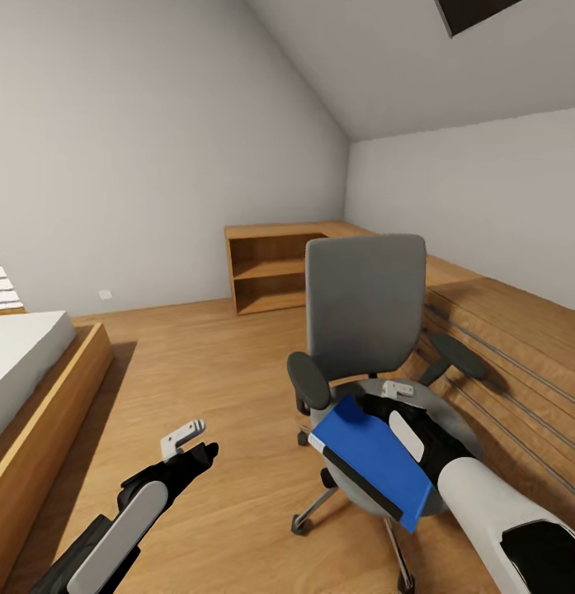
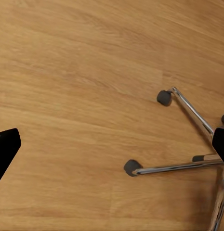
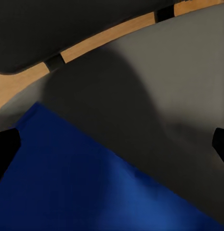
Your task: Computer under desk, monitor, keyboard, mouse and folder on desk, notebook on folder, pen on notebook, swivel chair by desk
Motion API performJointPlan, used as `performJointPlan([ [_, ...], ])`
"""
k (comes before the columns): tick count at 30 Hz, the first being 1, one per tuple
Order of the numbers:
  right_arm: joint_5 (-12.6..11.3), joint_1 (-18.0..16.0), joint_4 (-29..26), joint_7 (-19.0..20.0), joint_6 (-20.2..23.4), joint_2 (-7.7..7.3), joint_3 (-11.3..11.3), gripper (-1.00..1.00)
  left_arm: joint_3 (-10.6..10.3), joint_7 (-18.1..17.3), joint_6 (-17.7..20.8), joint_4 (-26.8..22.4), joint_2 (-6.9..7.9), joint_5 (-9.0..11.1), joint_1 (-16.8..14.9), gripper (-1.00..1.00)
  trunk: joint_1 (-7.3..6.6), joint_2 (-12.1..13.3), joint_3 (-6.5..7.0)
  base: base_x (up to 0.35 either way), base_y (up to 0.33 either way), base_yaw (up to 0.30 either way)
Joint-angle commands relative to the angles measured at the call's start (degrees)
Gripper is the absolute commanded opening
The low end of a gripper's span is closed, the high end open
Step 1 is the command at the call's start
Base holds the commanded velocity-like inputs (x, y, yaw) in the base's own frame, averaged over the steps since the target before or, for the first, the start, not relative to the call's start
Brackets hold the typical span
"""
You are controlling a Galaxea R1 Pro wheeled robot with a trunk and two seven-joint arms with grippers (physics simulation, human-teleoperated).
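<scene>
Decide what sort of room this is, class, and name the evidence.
Probably an attic bedroom: a bed on a wooden platform at the left, a sloping ceiling, and a grey swivel chair on wooden floor.

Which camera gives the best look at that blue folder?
The head view: it shows the whole folder, with its black strip, over the swivel chair seat by the right gripper. The right wrist view shows just a blue expanse of it.
</scene>
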Motion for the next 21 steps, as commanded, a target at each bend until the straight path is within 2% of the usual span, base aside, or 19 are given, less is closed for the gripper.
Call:
performJointPlan([
  [1,-0.57,-0.03,-0.15,-0.52,0.21,-0.08,0.49,1.00,-0.09,0.40,0.14,-0.08,0.04,0.24,-0.06,1.00,0.22,-0.44,-0.24,0.000,0.000,0.000],
  [21,-0.57,-0.06,-0.17,-0.52,0.21,-0.08,0.52,1.00,-0.15,0.07,0.14,-0.06,0.04,0.32,-0.06,1.00,4.39,-8.06,-3.65,0.000,0.000,0.000],
])
